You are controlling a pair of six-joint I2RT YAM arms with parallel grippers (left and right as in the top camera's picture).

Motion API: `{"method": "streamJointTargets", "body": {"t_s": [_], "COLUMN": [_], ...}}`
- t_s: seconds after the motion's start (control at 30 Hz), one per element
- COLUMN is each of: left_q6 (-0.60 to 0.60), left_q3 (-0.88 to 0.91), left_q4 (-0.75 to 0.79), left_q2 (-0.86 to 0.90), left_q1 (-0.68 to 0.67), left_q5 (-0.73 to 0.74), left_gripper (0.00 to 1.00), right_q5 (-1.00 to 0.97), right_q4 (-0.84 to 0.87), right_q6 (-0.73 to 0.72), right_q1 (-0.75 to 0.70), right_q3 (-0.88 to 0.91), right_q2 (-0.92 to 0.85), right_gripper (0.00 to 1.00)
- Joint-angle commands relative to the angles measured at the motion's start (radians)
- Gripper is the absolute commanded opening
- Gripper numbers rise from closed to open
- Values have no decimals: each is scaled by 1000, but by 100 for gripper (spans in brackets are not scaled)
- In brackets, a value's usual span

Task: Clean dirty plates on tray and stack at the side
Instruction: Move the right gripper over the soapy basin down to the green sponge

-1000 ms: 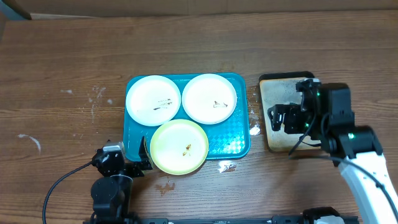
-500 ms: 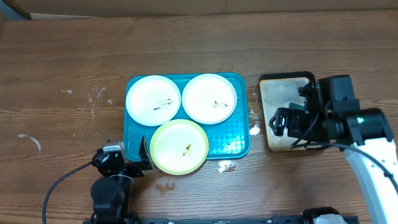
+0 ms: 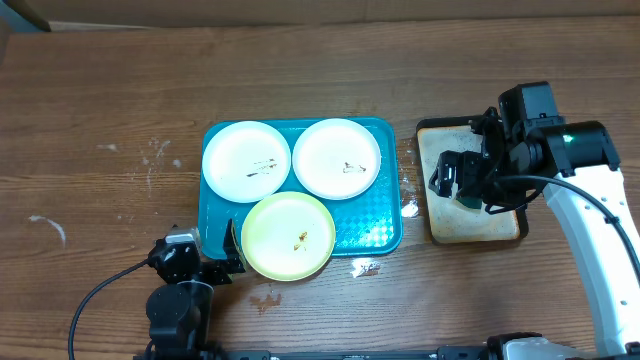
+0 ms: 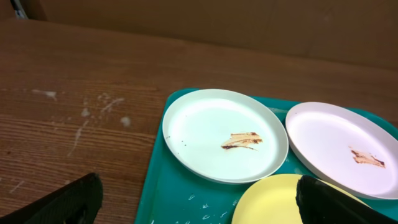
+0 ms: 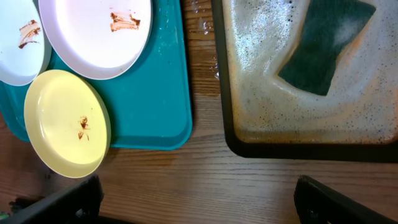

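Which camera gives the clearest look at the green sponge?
Right wrist: the green sponge lies in plain sight in the foamy beige tray. Overhead, the right arm covers nearly all of it. The left wrist view misses it.

Three smeared plates [image 3: 287, 181] on teal tray [image 3: 375, 230]

Teal-blue rectangular plastic tray [image 3: 372, 226] holds left white round plate [image 3: 246, 161], right white round plate [image 3: 336, 158]; pale yellow-green round plate [image 3: 288, 236] overhangs near rim. Dark-rimmed beige tray [image 3: 480, 228] beside.

Teal tray [image 3: 375, 228], white and yellow plates [image 3: 246, 150], seemingly brown-smeared.
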State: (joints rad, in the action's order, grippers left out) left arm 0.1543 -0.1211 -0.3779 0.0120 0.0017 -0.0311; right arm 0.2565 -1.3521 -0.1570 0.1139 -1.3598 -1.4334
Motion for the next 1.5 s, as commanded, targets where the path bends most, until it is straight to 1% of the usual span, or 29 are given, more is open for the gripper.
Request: {"method": "streamJointTargets", "body": {"t_s": [0.0, 0.1, 0.17, 0.2, 0.27, 0.3, 0.5, 0.73, 0.87, 0.97, 1.07, 1.13, 1.2, 1.27, 1.4, 1.43, 1.47], "left_q6": [0, 0, 0, 0, 0, 0, 0, 0, 0, 0, 0, 0, 0, 0, 0, 0, 0], "left_q3": [9, 9, 9, 9, 9, 9, 9, 9, 9, 9, 9, 9, 9, 9, 9, 9, 9], "left_q4": [2, 1, 1, 1, 1, 1, 1, 1, 1, 2, 1, 1, 1, 1, 1, 1, 1], "left_q2": [-7, -7, -6, -7, -6, -7, -7, -7, -7, -7, -7, -7, -7, -6, -7, -7, -7], "left_q1": [5, 5, 5, 5, 5, 5, 5, 5, 5, 5, 5, 5, 5, 5, 5, 5, 5], "left_q5": [-2, -2, -2, -2, -2, -2, -2, -2, -2, -2, -2, -2, -2, -2, -2, -2, -2], "left_gripper": [100, 100, 100, 100, 100, 100, 100, 100, 100, 100, 100, 100, 100, 100, 100, 100, 100], "right_q5": [-32, -132, -189, -219, -306, -339, -346, -332, -275, -201, -117, -48, -52, -31, -63, -76, -90], "right_q4": [14, 1, -11, -17, -40, -47, -7, 24, 37, 75, 124, 148, 169, 198, 219, 219, 218], "right_q6": [-2, -111, -128, -160, -281, -319, -280, -282, -282, -280, -221, -145, -128, -134, -127, -126, -126], "right_q1": [3, 3, 3, 3, 3, 3, 2, -28, -57, -96, -137, -158, -172, -174, -146, -134, -120], "right_q3": [-34, -34, -34, -34, -34, -34, -34, -34, -32, -7, 36, 75, 117, 153, 163, 163, 163], "right_q2": [10, 10, 10, 10, 10, 10, -37, -231, -296, -305, -306, -306, -307, -307, -307, -307, -307], "right_gripper": [100, 100, 100, 100, 100, 100, 100, 100, 100, 100, 100, 100, 100, 98, 78, 78, 84]}}
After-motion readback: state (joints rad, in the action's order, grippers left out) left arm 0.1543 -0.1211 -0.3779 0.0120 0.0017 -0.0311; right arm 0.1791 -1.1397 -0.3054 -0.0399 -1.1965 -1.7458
